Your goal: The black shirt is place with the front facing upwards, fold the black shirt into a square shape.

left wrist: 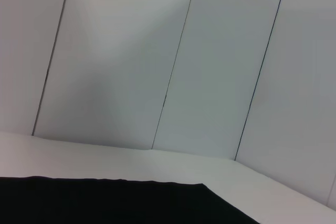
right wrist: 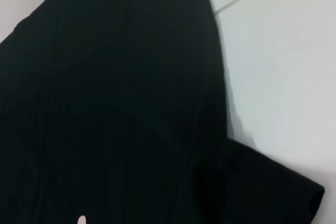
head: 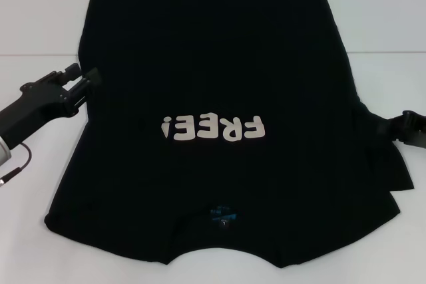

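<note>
Item: black shirt (head: 219,98), flat on white table (head: 40,4), print up, collar toward you, long axis running away. Left gripper (head: 85,79) is above its left edge; right gripper (head: 399,126) at right sleeve. Finger states: left part open, right cannot tell.

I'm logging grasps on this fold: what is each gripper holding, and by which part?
The left holds nothing; what the right holds, if anything, cannot be told. The left gripper is above the black shirt's left side edge, the right gripper at its right edge.
</note>
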`<state>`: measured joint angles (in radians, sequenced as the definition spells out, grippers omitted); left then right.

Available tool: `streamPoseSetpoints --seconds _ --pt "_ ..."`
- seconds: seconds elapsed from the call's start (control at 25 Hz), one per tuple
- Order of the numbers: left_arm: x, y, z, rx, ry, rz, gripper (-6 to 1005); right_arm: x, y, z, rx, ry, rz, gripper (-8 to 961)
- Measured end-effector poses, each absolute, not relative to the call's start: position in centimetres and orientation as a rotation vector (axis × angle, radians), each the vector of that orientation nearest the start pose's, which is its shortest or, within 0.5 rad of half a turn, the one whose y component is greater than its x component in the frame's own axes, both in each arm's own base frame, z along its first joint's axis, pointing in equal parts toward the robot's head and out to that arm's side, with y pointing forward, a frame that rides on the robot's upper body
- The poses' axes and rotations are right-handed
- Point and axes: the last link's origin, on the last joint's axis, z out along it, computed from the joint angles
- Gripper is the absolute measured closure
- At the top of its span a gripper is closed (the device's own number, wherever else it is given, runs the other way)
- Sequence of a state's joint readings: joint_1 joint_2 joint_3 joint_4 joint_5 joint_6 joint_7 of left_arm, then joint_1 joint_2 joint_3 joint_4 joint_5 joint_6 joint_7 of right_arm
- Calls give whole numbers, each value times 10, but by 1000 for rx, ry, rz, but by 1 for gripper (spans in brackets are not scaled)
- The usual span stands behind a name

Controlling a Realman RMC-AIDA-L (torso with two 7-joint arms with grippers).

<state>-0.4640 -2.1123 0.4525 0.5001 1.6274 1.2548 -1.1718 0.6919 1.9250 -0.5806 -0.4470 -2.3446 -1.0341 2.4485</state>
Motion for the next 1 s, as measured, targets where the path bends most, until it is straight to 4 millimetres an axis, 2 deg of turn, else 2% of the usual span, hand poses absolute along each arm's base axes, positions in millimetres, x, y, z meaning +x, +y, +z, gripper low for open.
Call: streamPoseSetpoints --seconds 0.36,0.56,1.0 --pt "-314 352 29 -1994 -780 -899 532 334 399 40 -1803 1854 425 904" --pt "-313 352 29 -1994 -779 -899 532 339 396 45 -1779 1870 430 935" --pt "-314 355 30 -1984 -789 -891 532 362 383 84 -1693 1889 491 940"
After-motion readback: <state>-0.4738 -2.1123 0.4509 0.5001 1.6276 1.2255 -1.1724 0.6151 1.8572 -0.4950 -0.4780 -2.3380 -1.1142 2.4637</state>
